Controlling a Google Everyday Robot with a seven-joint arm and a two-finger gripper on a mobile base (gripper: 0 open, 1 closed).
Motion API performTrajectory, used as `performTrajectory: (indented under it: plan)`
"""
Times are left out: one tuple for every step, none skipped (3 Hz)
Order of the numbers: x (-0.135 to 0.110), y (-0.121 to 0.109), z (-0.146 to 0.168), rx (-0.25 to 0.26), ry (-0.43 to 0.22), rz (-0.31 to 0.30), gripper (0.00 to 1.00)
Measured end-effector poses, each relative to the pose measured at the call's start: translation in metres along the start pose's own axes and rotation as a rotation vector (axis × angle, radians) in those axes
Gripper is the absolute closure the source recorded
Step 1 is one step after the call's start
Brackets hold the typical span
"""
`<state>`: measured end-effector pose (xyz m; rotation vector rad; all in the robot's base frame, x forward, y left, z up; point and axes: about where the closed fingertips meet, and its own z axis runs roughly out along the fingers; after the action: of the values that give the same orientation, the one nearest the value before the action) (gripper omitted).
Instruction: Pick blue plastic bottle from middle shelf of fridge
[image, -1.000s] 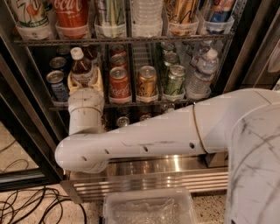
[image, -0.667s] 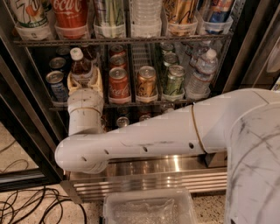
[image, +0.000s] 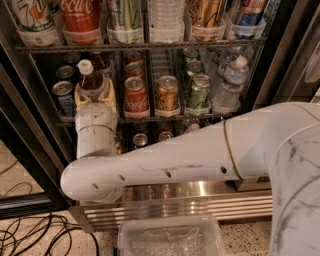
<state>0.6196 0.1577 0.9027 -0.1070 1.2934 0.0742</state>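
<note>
The blue plastic bottle, with a white cap and amber liquid, stands in the left part of the middle shelf of the fridge, leaning slightly left. My gripper reaches up into the shelf from my white arm. Its cream fingers sit on both sides of the bottle's lower body and hide it. The gripper is shut on the bottle.
A blue-and-silver can stands just left of the bottle, a red cola can just right. A gold can, a green can and a clear water bottle follow. A clear plastic bin and cables lie on the floor.
</note>
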Motion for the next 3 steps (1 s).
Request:
performTrajectory:
  plan:
    - [-0.005, 0.0, -0.001, 0.0, 0.0, 0.002, 1.0]
    - [-0.01, 0.002, -0.005, -0.004, -0.003, 0.006, 1.0]
    - [-0.013, 0.011, -0.026, -0.027, 0.03, 0.041, 1.0]
